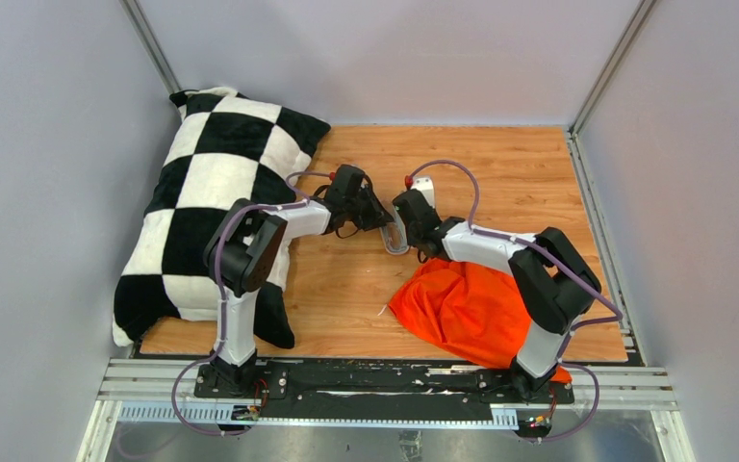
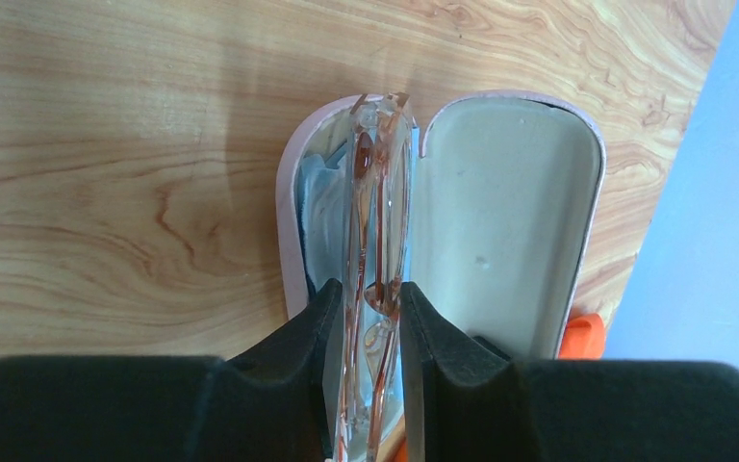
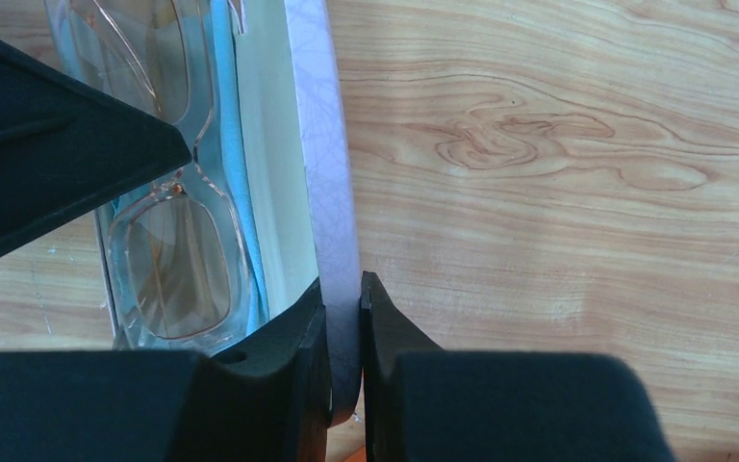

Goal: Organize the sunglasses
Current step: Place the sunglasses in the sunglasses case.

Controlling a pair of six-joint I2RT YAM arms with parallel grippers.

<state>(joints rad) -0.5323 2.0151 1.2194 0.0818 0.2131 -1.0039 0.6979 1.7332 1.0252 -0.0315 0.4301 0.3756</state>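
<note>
Clamping the sunglasses (image 2: 375, 192) edge-on with the left tool (image 2: 370, 289), black pads pressed against both faces of the folded amber-brown translucent frame near one end. Holding that slim pair lengthwise over the left half of the open pale pink case (image 2: 510, 212), above a light blue cloth (image 2: 316, 207) tucked in that half; impossible to tell whether frame and cloth touch. Showing the other half with a bare cream lining, tilted up off the wood-grain worktop (image 1: 520, 173). Pinching one long wall of the case (image 3: 322, 125) with the right tool (image 3: 344, 289), fingers closed tight on the thin rim, sunglasses (image 3: 168, 260) and blue cloth (image 3: 223, 96) just beside it on the inner side. Meeting nearly tip to tip at mid-worktop from above, left tool (image 1: 377, 214) and right tool (image 1: 399, 223). Flanked by a black-and-white checkered pillow (image 1: 212, 202) along the left edge and a crumpled orange cloth (image 1: 462, 308) near the right arm's base.
</note>
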